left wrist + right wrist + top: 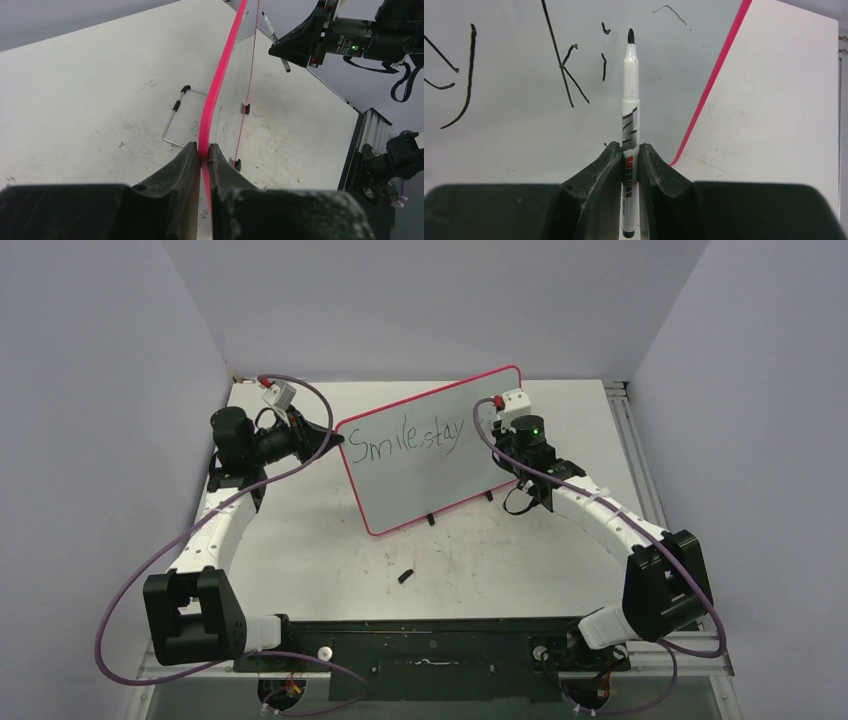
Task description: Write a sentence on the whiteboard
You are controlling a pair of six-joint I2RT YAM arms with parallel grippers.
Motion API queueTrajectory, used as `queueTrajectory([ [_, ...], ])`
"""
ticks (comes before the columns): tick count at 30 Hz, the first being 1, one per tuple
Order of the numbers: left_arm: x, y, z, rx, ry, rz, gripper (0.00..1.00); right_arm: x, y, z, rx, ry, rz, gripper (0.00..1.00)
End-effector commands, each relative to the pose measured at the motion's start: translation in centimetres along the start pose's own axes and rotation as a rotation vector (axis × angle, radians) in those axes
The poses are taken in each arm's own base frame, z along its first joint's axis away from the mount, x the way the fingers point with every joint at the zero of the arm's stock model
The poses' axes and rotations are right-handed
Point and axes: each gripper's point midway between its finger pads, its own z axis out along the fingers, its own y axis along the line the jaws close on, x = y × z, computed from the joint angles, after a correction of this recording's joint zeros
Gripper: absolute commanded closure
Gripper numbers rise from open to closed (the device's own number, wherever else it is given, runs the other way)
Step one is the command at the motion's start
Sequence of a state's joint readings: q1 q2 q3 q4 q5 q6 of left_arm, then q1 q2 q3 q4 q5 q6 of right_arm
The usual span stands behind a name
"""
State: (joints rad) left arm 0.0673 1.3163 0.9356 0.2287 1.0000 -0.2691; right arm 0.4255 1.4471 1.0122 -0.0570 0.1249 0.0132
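Fingers (186, 165) of the left gripper (204, 150) are clenched on the pink-red rim of the one whiteboard (235, 75), one finger on each face. From my left wrist the board runs edge-on straight out from these fingertips. Fingers (604, 167) of the right gripper (628, 147) grasp the single marker (629, 85) by its lower barrel. Its uncapped black tip points past the fingertips at the board face; I cannot tell whether it touches.

Black pen strokes lie left of and above that tip. Overhead, the whiteboard (430, 480) stands tilted on the table (300, 550) between the two grippers and bears the writing "Smile stay" (413, 443).

Beyond the left fingers I count two black feet (244, 108) on the writing side and one wire leg (172, 117) on the back side. One small dark piece (404, 576), too small to identify, lies apart on the table in front of the board. The right wrist covers the board's right edge overhead.
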Motion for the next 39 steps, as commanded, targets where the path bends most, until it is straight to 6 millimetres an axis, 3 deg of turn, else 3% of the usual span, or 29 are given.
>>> queueTrajectory([
  [1, -1.5, -0.6, -0.4, 0.006, -0.039, 0.068, 1.0, -0.5, -1.3, -0.2, 0.038, -0.028, 0.027, 0.95],
  [24, -1.5, -0.6, -0.5, 0.006, -0.04, 0.069, 1.0, 0.0, -0.1, 1.4, -0.027, 0.005, 0.007, 0.95],
  [39, -1.7, -0.6, -0.5, 0.004, -0.043, 0.071, 1.0, 3.8, 0.4, 1.1, -0.043, 0.085, 0.024, 0.95],
])
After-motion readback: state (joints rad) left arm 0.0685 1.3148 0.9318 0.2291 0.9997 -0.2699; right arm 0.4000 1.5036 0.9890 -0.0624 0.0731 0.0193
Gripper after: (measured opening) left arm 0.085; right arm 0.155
